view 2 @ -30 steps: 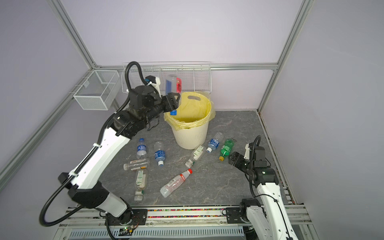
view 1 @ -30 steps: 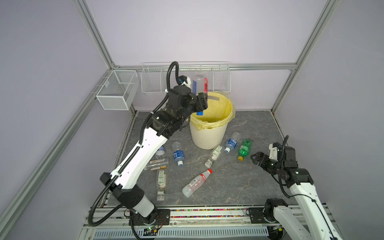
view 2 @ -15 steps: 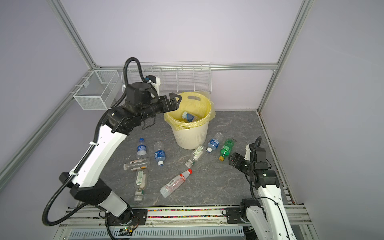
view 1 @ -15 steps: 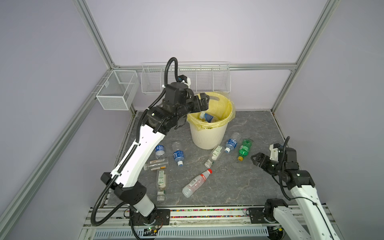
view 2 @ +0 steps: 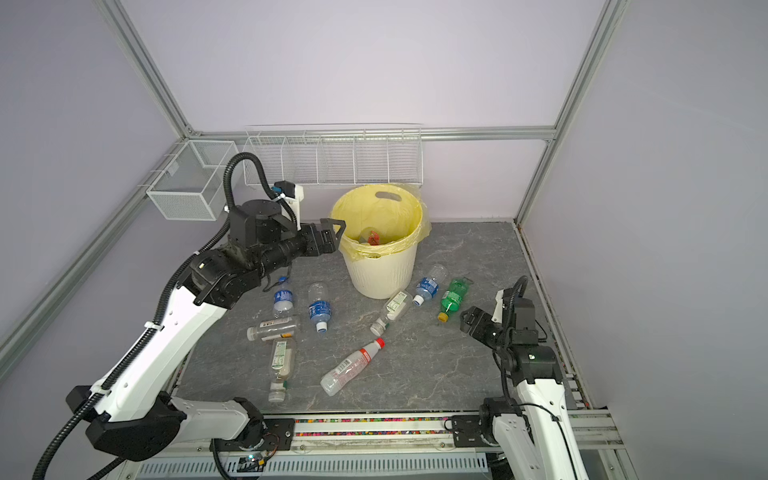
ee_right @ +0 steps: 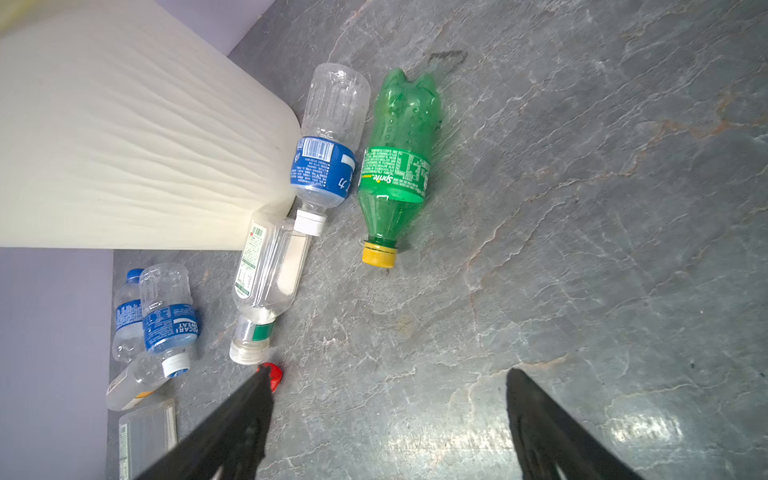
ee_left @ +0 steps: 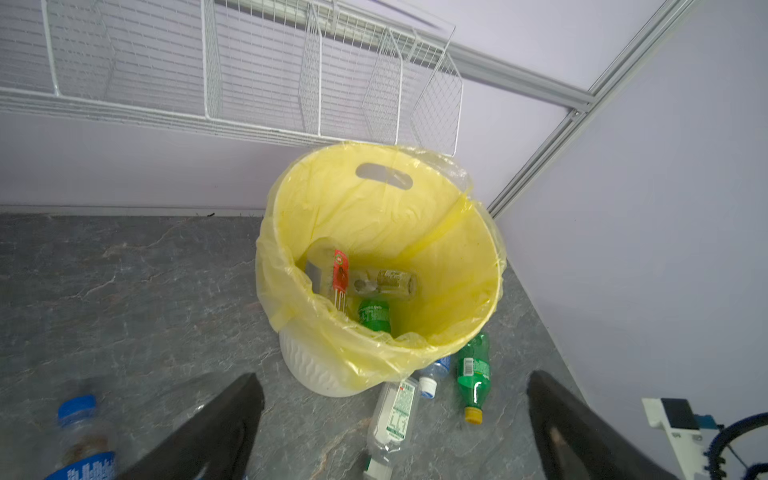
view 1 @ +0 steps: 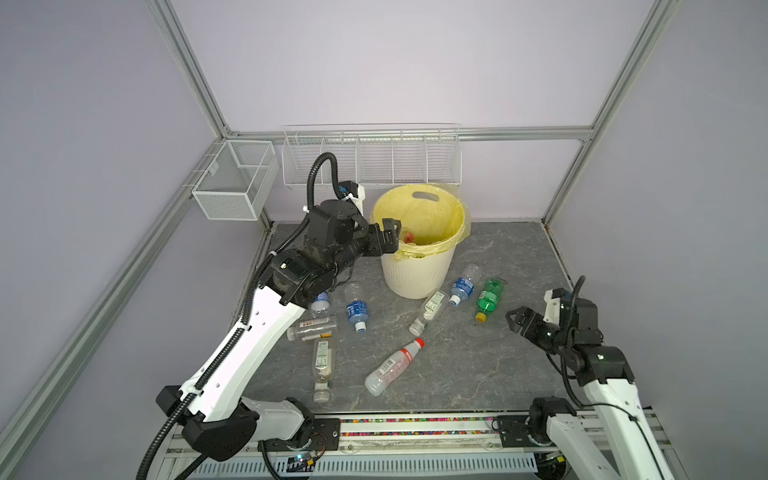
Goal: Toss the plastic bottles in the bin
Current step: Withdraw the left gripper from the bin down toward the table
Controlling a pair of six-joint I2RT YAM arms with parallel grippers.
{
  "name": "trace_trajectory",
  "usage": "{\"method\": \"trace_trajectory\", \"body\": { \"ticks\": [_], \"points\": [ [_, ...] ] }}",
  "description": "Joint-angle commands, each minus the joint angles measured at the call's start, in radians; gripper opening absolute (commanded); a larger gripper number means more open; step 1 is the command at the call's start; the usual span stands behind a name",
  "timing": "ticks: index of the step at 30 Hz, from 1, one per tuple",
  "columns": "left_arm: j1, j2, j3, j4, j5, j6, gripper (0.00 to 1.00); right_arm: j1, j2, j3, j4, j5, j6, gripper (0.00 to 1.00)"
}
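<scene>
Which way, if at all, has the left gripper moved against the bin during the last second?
Yes. In a top view the left gripper has dropped and drawn back left, from above the bin's mouth to its left rim, jaws open.

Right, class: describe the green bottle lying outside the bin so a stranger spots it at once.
Find the cream bin with the yellow liner. Look at the grey table to its right. The green bottle lies outermost, yellow-capped; its neighbour is clear, blue-labelled.

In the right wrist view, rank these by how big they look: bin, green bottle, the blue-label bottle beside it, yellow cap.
1. bin, even cropped by the frame
2-3. green bottle and blue-label bottle: near alike, not ranked
4. yellow cap
</scene>
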Motion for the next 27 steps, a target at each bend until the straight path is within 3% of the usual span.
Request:
{"method": "trace_trajectory", "body": {
  "ticks": [1,22,27],
  "points": [
    [0.003,-0.048,-0.038,-0.002,-0.024,0.017,0.99,-0.005,-0.011,0.018,-0.032,0.043,0.004,0.89],
    [0.003,-0.214,-0.408,0.056,0.013,-0.06,0.99,-0.003,0.042,-0.044,0.057,-0.039,0.068,0.89],
    [0.003,-0.234,-0.499,0.082,0.094,-0.052,0.99,0.001,0.053,-0.053,0.074,-0.047,0.08,0.89]
  ]
}}
